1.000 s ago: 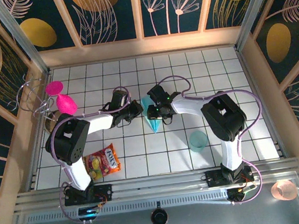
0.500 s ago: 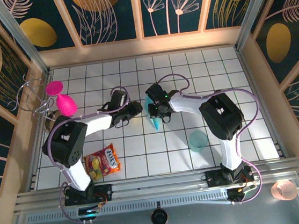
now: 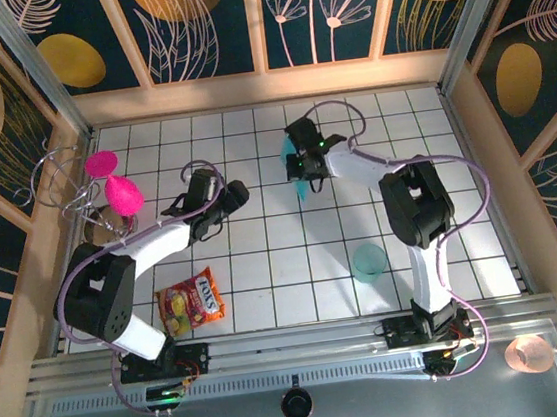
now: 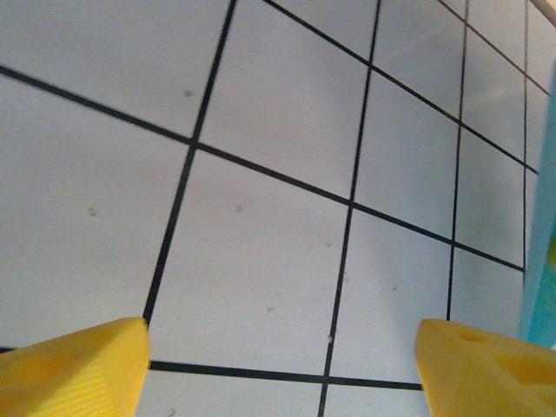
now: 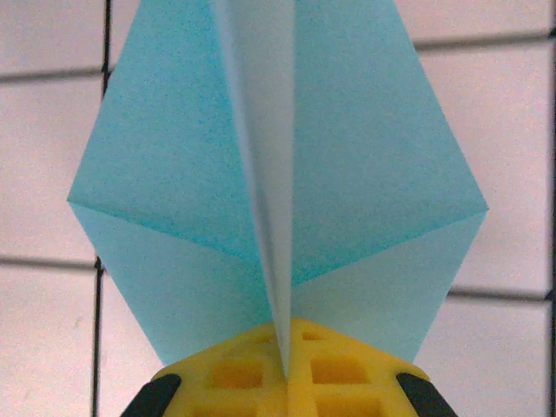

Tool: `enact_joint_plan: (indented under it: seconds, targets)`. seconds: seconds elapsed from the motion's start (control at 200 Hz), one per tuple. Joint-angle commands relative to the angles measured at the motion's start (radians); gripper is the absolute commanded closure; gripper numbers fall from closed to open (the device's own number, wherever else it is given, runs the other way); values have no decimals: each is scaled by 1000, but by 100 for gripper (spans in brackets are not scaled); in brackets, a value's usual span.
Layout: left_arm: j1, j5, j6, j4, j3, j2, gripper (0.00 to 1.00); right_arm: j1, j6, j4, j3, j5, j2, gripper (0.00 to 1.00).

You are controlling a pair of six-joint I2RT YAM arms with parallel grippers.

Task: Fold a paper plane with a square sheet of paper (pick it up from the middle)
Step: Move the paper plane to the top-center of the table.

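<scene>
A translucent teal cup (image 3: 368, 262) stands upright on the bench (image 3: 264, 260), toward its near right corner; what it holds cannot be made out. At the left edge a wire rack (image 3: 58, 183) has a bright pink object (image 3: 102, 163) against it, too small to identify. A colourful snack bag (image 3: 190, 301) lies flat near the near left corner.

The paper plane (image 5: 278, 174) is gripped by the right end effector (image 5: 287, 343), whose yellow fingers (image 5: 234, 373) are pressed together on the raised centre crease. From above, the right end effector (image 3: 298, 161) and the paper plane (image 3: 302, 181) sit toward the far edge of the bench, about midway across; whether the paper touches the tiles cannot be told. The paper is matte light blue, with two wings spreading evenly from the crease. A diagonal fold crosses each wing, and the flaps nearest the fingers look paler.

The left end effector (image 4: 278, 373) is released, its yellow fingers (image 4: 69, 365) wide apart over bare tiles. From above the left end effector (image 3: 232, 196) lies left of the plane and apart from it.
</scene>
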Motion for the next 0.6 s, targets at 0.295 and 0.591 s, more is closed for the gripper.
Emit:
enact_joint_plan:
  seconds: [0.295, 0.591]
  targets:
    - [7, -60, 25, -35, -19, -31, 5, -85, -127, -103, 219, -23, 214, 90]
    - [7, -36, 23, -38, -16, -9, 1, -89, -126, -147, 273, -6, 282, 76]
